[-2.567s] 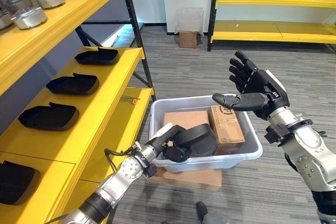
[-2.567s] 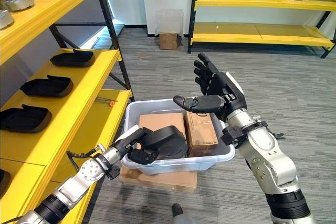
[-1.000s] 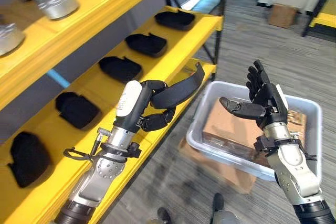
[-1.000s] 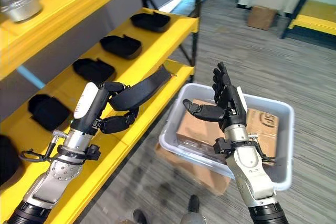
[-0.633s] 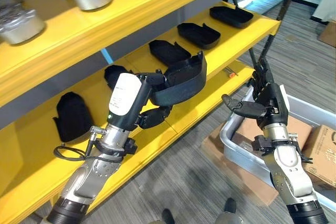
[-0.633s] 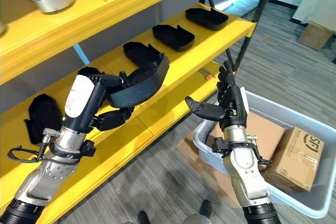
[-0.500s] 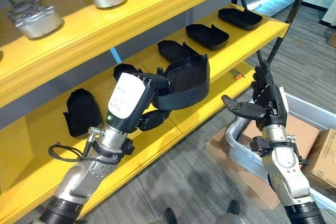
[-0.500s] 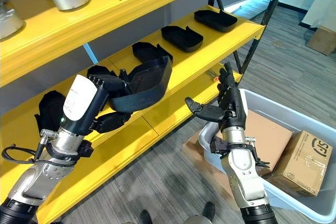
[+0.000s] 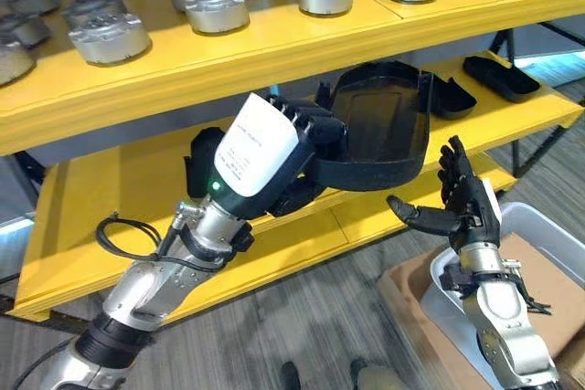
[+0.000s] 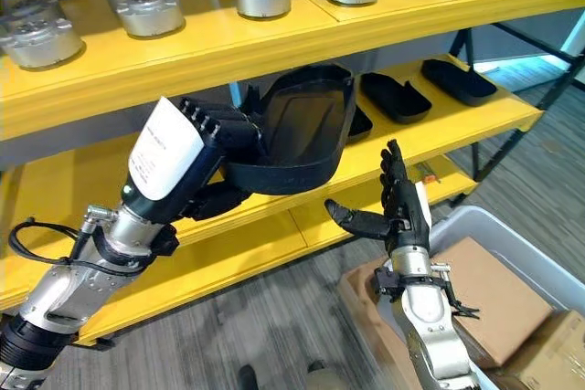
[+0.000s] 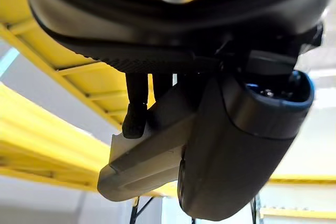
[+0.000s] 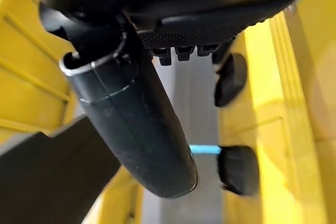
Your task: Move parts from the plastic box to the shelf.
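A yellow shelf (image 9: 274, 244) on dark posts stands over grey plank flooring. The black tray-like part (image 9: 377, 139) is held up in front of the middle level, tilted so its hollow faces the camera, with the left hand (image 9: 297, 157) curled round its near rim. The right hand (image 9: 462, 203) hangs just below and to the right of it, fingers straight, thumb out, holding nothing.

More black parts (image 10: 396, 98) lie along the middle level behind the held one, so the gap it is raised toward is partly hidden. Round metal parts (image 9: 217, 10) line the top level. At the lower right, the grey plastic box (image 10: 539, 273) with a cardboard carton (image 10: 484, 294) inside is cut off by the frame edge.

Half a second ago the part sat lower and flatter in the hand; it now stands higher and more upright, and the camera has swung toward the shelf.
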Robot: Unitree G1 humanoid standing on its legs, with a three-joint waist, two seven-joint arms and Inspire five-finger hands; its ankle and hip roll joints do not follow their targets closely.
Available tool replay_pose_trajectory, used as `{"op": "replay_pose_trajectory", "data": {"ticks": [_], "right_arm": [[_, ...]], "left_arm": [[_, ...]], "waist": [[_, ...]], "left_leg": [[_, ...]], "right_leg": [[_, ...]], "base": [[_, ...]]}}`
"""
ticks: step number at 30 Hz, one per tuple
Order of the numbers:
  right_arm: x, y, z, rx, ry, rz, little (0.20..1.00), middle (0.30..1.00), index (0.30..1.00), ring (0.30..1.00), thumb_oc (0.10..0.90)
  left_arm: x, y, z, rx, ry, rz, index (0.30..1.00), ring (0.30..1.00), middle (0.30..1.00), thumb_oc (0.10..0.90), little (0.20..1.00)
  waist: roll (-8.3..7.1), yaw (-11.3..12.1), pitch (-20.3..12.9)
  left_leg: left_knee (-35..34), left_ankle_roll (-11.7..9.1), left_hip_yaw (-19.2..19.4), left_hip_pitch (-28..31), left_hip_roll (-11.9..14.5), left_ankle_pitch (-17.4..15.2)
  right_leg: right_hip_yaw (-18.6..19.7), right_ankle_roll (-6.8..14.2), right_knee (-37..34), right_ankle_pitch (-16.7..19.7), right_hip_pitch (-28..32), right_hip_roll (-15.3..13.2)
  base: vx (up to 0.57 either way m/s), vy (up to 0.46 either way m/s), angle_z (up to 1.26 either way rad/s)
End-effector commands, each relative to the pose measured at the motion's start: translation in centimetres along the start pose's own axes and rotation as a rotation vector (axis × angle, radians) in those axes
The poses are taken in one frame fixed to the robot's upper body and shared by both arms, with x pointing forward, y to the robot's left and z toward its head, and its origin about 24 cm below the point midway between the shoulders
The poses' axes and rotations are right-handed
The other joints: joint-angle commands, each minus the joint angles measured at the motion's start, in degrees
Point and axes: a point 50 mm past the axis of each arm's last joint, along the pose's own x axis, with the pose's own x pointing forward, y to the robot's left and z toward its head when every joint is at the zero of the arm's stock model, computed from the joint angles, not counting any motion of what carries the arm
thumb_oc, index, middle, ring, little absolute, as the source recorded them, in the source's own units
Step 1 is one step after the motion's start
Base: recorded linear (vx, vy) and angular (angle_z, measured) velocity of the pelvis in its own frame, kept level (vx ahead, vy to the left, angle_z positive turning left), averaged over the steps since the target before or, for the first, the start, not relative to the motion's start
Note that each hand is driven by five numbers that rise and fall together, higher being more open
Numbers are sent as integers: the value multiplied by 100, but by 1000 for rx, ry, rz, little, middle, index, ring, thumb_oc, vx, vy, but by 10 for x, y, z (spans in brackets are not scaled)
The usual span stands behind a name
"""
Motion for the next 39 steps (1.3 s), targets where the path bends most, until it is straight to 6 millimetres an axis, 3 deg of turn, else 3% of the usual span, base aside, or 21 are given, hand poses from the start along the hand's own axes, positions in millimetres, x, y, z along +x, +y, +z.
{"op": "replay_pose_trajectory", "data": {"ticks": [1, 8, 11, 13, 15, 17, 19, 20, 22, 23, 25, 26, 29, 33, 34, 36, 39], "right_arm": [[9, -3, 67, -9, -395, 28, 1000, 1000, 1000, 1000, 900], [12, 4, 76, -64, -462, 78, 1000, 1000, 1000, 1000, 900], [12, 3, 75, -94, -449, 51, 1000, 1000, 1000, 1000, 900], [12, -6, 75, -125, -446, -7, 1000, 1000, 1000, 1000, 900], [12, -7, 77, -131, -450, -3, 1000, 1000, 1000, 1000, 900], [14, -7, 80, -143, -463, 37, 1000, 1000, 1000, 1000, 900], [16, -6, 83, -160, -474, 71, 1000, 1000, 1000, 1000, 900], [19, -6, 86, -148, -474, 109, 1000, 1000, 1000, 1000, 900], [21, -5, 89, -147, -486, 141, 1000, 1000, 1000, 1000, 900], [22, -5, 91, -150, -498, 155, 1000, 1000, 1000, 1000, 900], [23, -6, 96, -154, -520, 170, 1000, 1000, 1000, 1000, 900], [23, -8, 99, -168, -540, 170, 1000, 1000, 1000, 1000, 900], [23, -11, 100, -197, -555, 133, 1000, 1000, 1000, 1000, 900], [21, -8, 93, -219, -539, 72, 1000, 1000, 1000, 1000, 900], [21, -8, 93, -215, -536, 71, 1000, 1000, 1000, 1000, 900], [18, -5, 87, -220, -524, 27, 1000, 1000, 1000, 1000, 900], [14, -3, 86, -251, -529, 13, 1000, 1000, 1000, 1000, 900]], "left_arm": [[33, 38, 6, 61, -132, 284, 300, 300, 300, 400, 300], [19, 40, 0, 136, -67, 271, 300, 300, 300, 400, 300], [15, 39, 1, 111, -73, 272, 300, 300, 300, 400, 300], [20, 38, 7, 78, -106, 276, 300, 300, 300, 400, 300], [21, 36, 7, 85, -89, 282, 300, 300, 300, 400, 300], [21, 36, 3, 114, -52, 305, 300, 300, 300, 400, 300], [19, 37, -2, 133, -9, 319, 300, 300, 300, 400, 300], [15, 36, -7, 150, 37, 316, 300, 300, 300, 400, 300], [10, 33, -14, 157, 89, 312, 300, 300, 300, 400, 300], [7, 32, -18, 157, 112, 313, 300, 300, 300, 400, 300], [4, 29, -23, 159, 146, 319, 300, 300, 300, 400, 300], [2, 26, -28, 157, 177, 319, 300, 300, 300, 400, 300], [-10, 17, -34, 151, 213, 287, 300, 300, 300, 400, 300], [-16, 14, -31, 134, 182, 279, 300, 300, 300, 400, 300], [-16, 14, -31, 133, 179, 277, 300, 300, 300, 400, 300], [-12, 18, -24, 150, 116, 263, 300, 300, 300, 400, 300], [-7, 23, -24, 169, 94, 274, 300, 300, 300, 400, 300]], "waist": [[-165, -200, -199], [-102, 9, -182], [-134, -10, -120], [-212, -148, 7], [-205, -208, 50], [-188, -228, 95], [-161, -237, 94], [-120, -255, 73], [-79, -284, 57], [-39, -309, 62], [42, -416, 62], [109, -472, 65], [222, -420, 73], [147, -271, 0], [130, -266, -9], [6, -152, -117], [-36, -95, -169]], "left_leg": [[-19, 72, 99, 473, -336, -1012], [47, 140, 116, 545, -493, -1087], [968, 108, 685, 250, -528, -1455], [1753, -29, 1370, -99, -94, -1718], [1824, -94, 1359, -124, 149, -1693], [1767, -214, 1087, -137, 424, -1526], [1524, -377, 849, -29, 749, -1246], [1228, -584, 608, 132, 1100, -844], [954, -756, 417, 266, 1433, -450], [821, -856, 377, 322, 1658, -155], [628, -943, 532, 433, 1857, -52], [517, -983, 698, 552, 1877, -155], [588, -978, 901, 583, 1576, -641], [796, -779, 1017, 516, 1141, -1104], [805, -762, 1019, 512, 1112, -1124], [811, -619, 1048, 475, 841, -1295], [818, -479, 1065, 443, 620, -1411]], "right_leg": [[321, 66, -235, 627, -299, 629], [224, -12, -610, 437, -88, 598], [16, -56, -486, 235, -33, 437], [-382, -117, -131, 89, -105, 195], [-478, -166, 56, -9, -186, 128], [-428, -225, 178, -118, -228, 65], [-323, -224, 246, -220, -263, 9], [-209, -229, 319, -290, -325, -37], [-75, -229, 439, -371, -398, -75], [-21, -232, 541, -433, -445, -121], [-20, -189, 656, -475, -535, -259], [-20, -101, 734, -495, -585, -405], [-39, 188, 636, -303, -509, -756], [-121, 526, 128, 177, -278, -1198], [-131, 546, 60, 223, -249, -1231], [-303, 658, -467, 663, -75, -1544], [-454, 687, -660, 914, -55, -1704]], "base": [[51, -34, 97], [46, -69, 25], [7, -22, 18], [-67, 30, 85], [7, 142, 124], [69, 263, 74], [105, 346, 26], [124, 418, -15], [121, 425, -38], [78, 339, -25], [80, 463, -23], [128, 690, -14], [147, 527, -3], [126, 312, 4], [120, 261, 12], [116, 279, 6], [77, 225, 25]]}}
